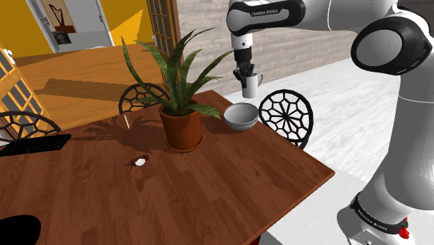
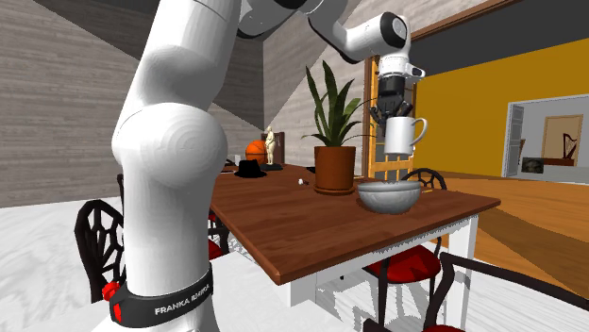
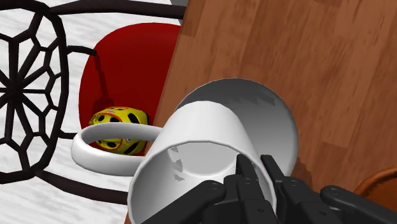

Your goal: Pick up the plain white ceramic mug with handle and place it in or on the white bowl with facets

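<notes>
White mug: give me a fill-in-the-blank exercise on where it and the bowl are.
The white mug, gripped by the end effector, hangs ____ the bowl. The bowl stands on the wooden table beside a potted ____. On the red chair seat lies a ____ helmet.
Missing: above; plant; yellow.

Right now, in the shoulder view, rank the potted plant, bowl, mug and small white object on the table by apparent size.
Largest to smallest:
1. potted plant
2. bowl
3. mug, which looks only a little smaller than the bowl
4. small white object
</notes>
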Controlling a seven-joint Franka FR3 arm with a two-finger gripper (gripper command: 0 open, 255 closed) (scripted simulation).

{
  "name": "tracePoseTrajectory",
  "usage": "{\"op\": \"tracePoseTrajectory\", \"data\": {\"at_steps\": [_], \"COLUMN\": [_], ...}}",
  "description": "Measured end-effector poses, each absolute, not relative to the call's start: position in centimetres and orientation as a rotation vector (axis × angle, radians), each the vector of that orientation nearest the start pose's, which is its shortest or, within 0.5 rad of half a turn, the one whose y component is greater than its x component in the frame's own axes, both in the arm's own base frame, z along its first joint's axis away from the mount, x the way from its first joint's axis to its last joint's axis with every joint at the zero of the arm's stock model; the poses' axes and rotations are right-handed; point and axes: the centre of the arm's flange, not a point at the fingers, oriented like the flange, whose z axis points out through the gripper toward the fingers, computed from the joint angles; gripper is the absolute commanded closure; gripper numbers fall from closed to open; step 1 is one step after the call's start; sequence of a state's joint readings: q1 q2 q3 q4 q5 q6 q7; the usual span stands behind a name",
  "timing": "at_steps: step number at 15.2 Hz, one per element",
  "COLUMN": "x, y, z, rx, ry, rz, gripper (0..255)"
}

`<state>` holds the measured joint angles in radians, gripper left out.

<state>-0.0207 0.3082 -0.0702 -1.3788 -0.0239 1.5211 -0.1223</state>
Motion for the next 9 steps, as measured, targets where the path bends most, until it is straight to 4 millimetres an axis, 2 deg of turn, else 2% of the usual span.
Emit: {"op": "tracePoseTrajectory", "data": {"at_steps": [9], "x": [63.2], "y": [-5.5], "z": [48.1], "rx": [-3.157], "ry": [-0.054], "rz": [0.268], "gripper": [255]}}
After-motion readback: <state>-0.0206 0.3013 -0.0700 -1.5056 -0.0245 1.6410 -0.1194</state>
